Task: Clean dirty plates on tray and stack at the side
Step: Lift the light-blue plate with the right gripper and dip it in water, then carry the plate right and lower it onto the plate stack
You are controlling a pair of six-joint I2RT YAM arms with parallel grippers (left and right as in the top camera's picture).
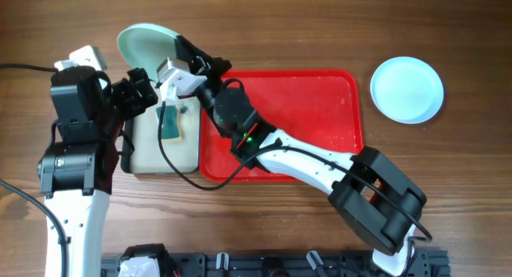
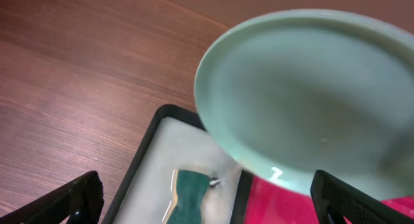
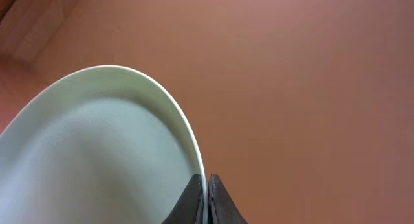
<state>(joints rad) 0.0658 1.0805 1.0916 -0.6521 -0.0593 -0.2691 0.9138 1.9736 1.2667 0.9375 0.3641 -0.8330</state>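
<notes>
My right gripper (image 1: 186,56) is shut on the rim of a pale plate (image 1: 146,42) and holds it tilted up above the table, past the red tray's far left corner. In the right wrist view the fingertips (image 3: 207,193) pinch the plate's edge (image 3: 97,153). The plate fills the upper right of the left wrist view (image 2: 310,94). My left gripper (image 1: 142,91) is open and empty just below the plate, over the small tray; its fingers (image 2: 207,201) are spread wide. The red tray (image 1: 320,89) holds no plates. A light blue plate (image 1: 406,88) lies on the table to its right.
A small black-rimmed tray (image 1: 152,153) with a pale inside sits against the red tray's left side, with a green sponge (image 1: 170,123) in it. The sponge also shows in the left wrist view (image 2: 191,191). My right arm crosses the red tray's left half.
</notes>
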